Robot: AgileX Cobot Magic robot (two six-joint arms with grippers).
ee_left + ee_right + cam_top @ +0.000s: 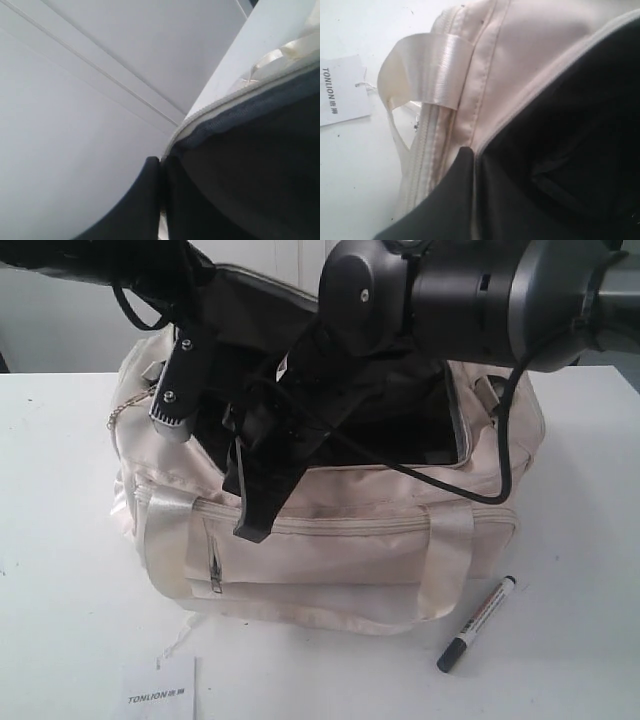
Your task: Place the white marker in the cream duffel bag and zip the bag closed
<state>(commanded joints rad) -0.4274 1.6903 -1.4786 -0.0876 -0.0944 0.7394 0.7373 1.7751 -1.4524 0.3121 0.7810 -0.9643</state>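
Observation:
The cream duffel bag (330,550) sits in the middle of the white table, its top open on black lining (400,410). The white marker (478,623) lies on the table by the bag's front right corner, untouched. My right gripper (255,518) reaches down over the front rim; in the right wrist view it (475,152) is shut on that rim, one finger outside, one in the lining. My left gripper (161,162) is shut on the zipper edge (220,102) of the raised back flap (262,282). The gold pull is visible at the bag's left end.
A white TONLION tag (160,690) lies on the table in front of the bag, tied by a string. Satin strap handles (165,540) hang down the bag's front. Both arms reach over the bag. A pale wall (75,100) stands behind the table.

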